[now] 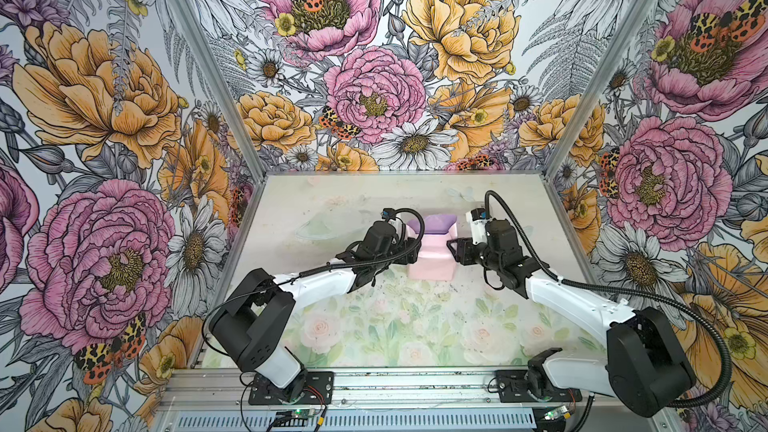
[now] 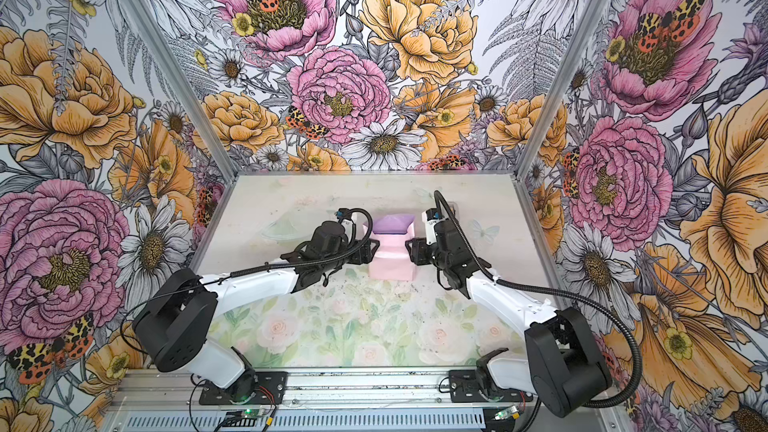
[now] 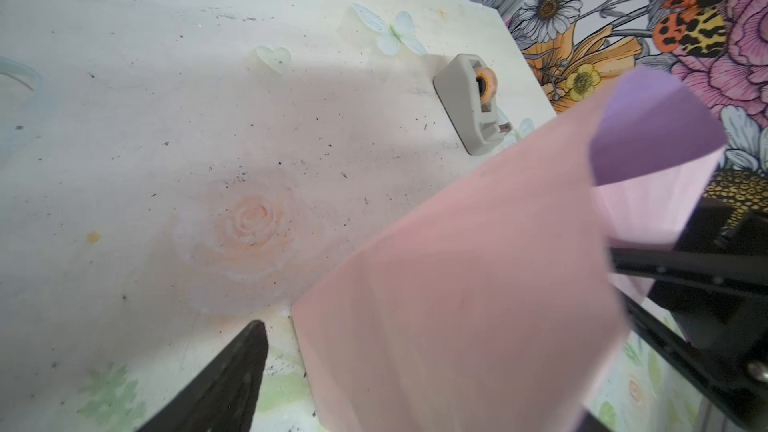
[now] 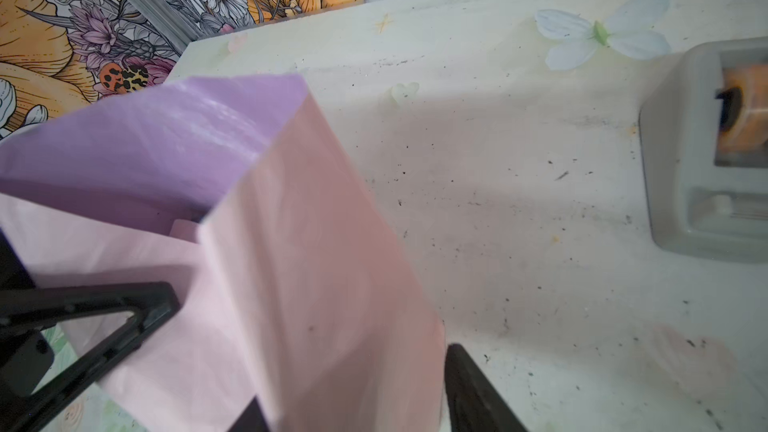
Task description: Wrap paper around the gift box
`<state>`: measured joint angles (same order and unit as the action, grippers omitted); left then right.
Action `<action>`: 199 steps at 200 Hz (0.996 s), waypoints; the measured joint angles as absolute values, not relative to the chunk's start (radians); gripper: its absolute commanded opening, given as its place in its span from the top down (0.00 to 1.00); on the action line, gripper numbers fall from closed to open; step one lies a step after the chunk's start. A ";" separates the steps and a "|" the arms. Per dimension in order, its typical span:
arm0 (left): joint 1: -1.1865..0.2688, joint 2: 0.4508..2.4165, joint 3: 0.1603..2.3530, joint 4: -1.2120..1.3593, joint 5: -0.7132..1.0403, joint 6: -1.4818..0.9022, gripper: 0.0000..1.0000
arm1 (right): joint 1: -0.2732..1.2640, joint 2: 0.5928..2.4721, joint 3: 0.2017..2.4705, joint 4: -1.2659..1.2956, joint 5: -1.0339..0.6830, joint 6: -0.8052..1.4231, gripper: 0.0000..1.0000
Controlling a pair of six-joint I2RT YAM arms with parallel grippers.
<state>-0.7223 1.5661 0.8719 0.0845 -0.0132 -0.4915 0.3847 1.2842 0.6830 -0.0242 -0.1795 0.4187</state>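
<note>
Left gripper [image 1: 412, 252] has its jaws spread wide at the left side of the paper [image 1: 430, 261], straddling a raised pink flap. A strip of table [image 1: 332, 209] shows between one finger [image 3: 232, 376] and the flap's edge. Right gripper [image 1: 454, 252] straddles the opposite flap, jaws apart (whether they squeeze it is unclear). Paper sits mid-table, folded up pink side out, lilac showing at its far end. Box is hidden. Dispenser [image 3: 461, 105] stands apart from the paper, towards the right wall.
</note>
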 measured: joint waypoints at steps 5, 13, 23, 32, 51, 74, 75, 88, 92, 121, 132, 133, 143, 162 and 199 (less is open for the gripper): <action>-0.724 1.567 0.876 0.076 -0.020 -0.492 0.19 | 0.385 1.284 0.682 -0.024 -0.177 0.420 0.46; -0.725 1.567 0.882 0.063 -0.033 -0.492 0.20 | 0.385 1.283 0.679 -0.022 -0.173 0.427 0.46; -0.730 1.567 0.887 0.048 -0.046 -0.492 0.20 | 0.385 1.280 0.674 -0.018 -0.169 0.430 0.47; -0.735 1.567 0.891 0.039 -0.058 -0.492 0.20 | 0.385 1.277 0.670 -0.017 -0.167 0.432 0.47; -0.746 1.565 0.895 0.025 -0.083 -0.493 0.20 | 0.386 1.268 0.659 -0.012 -0.162 0.448 0.48; -0.760 1.557 0.890 0.015 -0.109 -0.505 0.20 | 0.388 1.256 0.638 0.004 -0.162 0.483 0.49; -0.761 1.557 0.889 0.015 -0.110 -0.508 0.20 | 0.388 1.256 0.636 0.006 -0.162 0.484 0.49; -0.770 1.551 0.879 0.017 -0.121 -0.524 0.20 | 0.393 1.248 0.621 0.018 -0.161 0.508 0.49; -0.771 1.549 0.875 0.020 -0.124 -0.526 0.20 | 0.394 1.245 0.616 0.022 -0.161 0.514 0.49; -0.777 1.548 0.858 0.046 -0.142 -0.552 0.20 | 0.398 1.232 0.585 0.057 -0.153 0.555 0.49; -0.777 1.554 0.858 0.053 -0.144 -0.553 0.20 | 0.399 1.232 0.582 0.066 -0.147 0.565 0.50; -0.777 1.554 0.858 0.054 -0.144 -0.553 0.20 | 0.399 1.233 0.582 0.067 -0.146 0.566 0.50; -0.777 1.562 0.859 0.062 -0.146 -0.557 0.20 | 0.399 1.237 0.581 0.072 -0.142 0.570 0.50; -0.781 1.568 0.860 0.072 -0.152 -0.569 0.20 | 0.399 1.245 0.582 0.082 -0.138 0.575 0.50; -0.789 1.569 0.858 0.076 -0.170 -0.582 0.20 | 0.404 1.245 0.582 0.083 -0.127 0.580 0.50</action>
<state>-0.7895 1.5692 0.8577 0.0765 -0.1699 -0.5819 0.4038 1.2453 0.5816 0.0834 -0.1268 0.5804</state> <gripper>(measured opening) 0.800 0.498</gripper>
